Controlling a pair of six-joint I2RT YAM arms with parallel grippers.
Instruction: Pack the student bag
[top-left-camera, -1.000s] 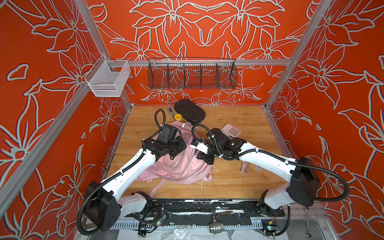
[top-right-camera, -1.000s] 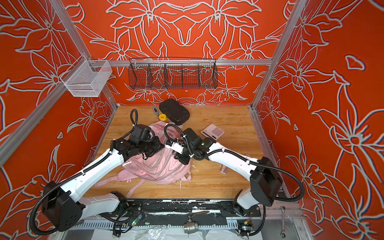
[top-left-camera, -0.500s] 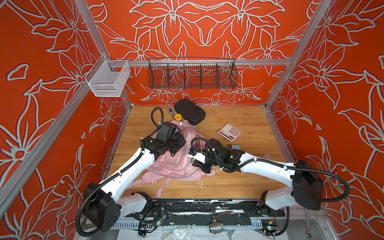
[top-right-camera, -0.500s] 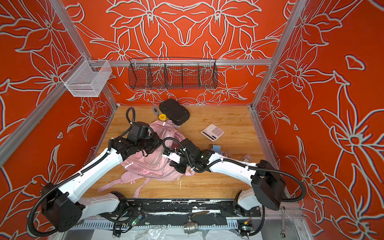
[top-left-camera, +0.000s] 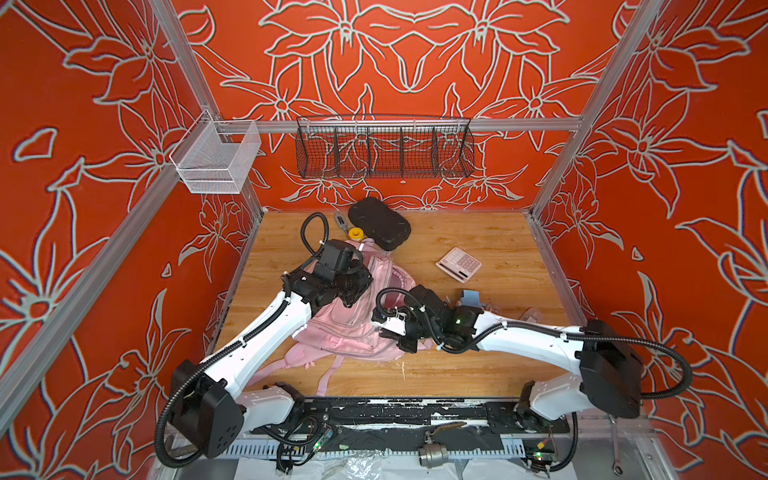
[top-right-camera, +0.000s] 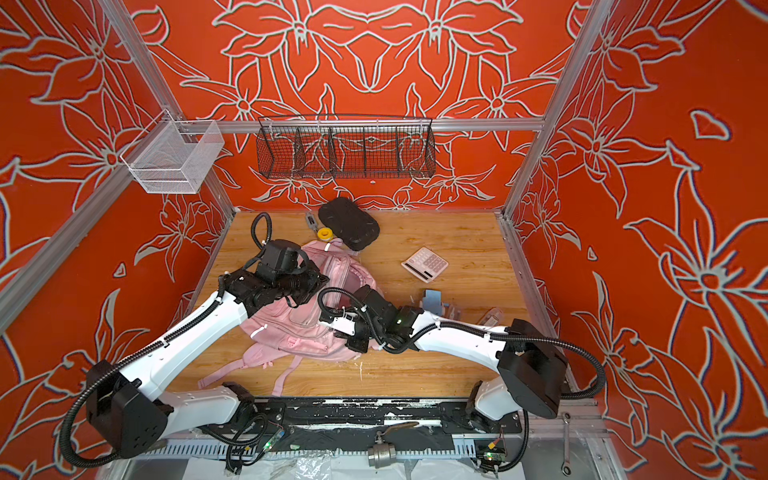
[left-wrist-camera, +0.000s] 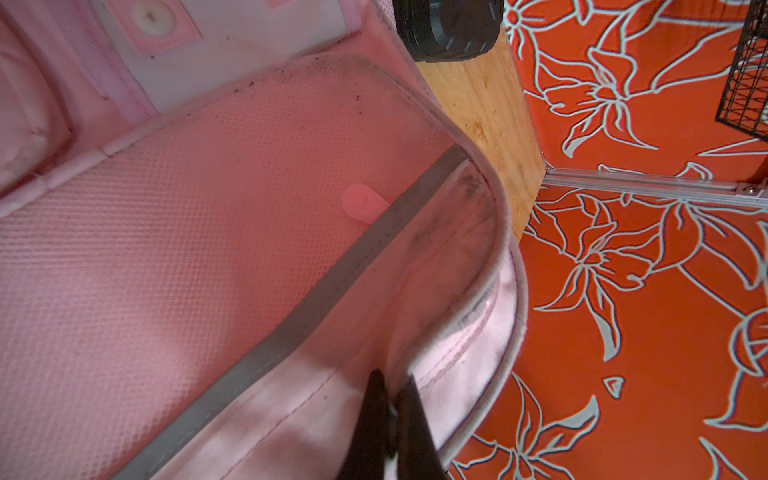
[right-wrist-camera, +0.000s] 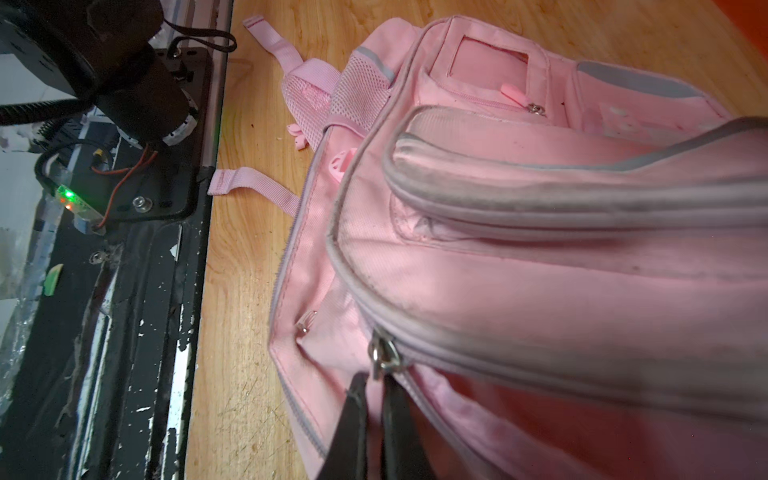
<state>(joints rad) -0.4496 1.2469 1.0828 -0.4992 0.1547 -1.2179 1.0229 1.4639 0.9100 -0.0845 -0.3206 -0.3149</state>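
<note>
The student bag (top-left-camera: 353, 326) (top-right-camera: 299, 328), a pale pink backpack with grey strips, lies left of the table's middle in both top views, straps trailing toward the near edge. My left gripper (left-wrist-camera: 392, 388) is shut on the pink fabric rim of the bag's open top, holding the flap up; the textured pink lining (left-wrist-camera: 187, 232) shows inside. My right gripper (right-wrist-camera: 374, 388) is shut on the pink pull under the metal zip slider (right-wrist-camera: 382, 357), at the bag's right side near its bottom corner. In a top view both wrists hide their fingertips.
A black hard case (top-left-camera: 379, 222) and a yellow roll (top-left-camera: 355, 233) lie behind the bag. A pink calculator (top-left-camera: 459, 264) and a small grey block (top-left-camera: 469, 297) lie to the right. A black wire basket (top-left-camera: 384, 151) and a white mesh basket (top-left-camera: 216, 160) hang on the walls.
My right gripper has travelled along the bag's right side toward the near edge, taking the zip slider with it. The left gripper kept its hold and shifted slightly back; the bag's opening widened.
</note>
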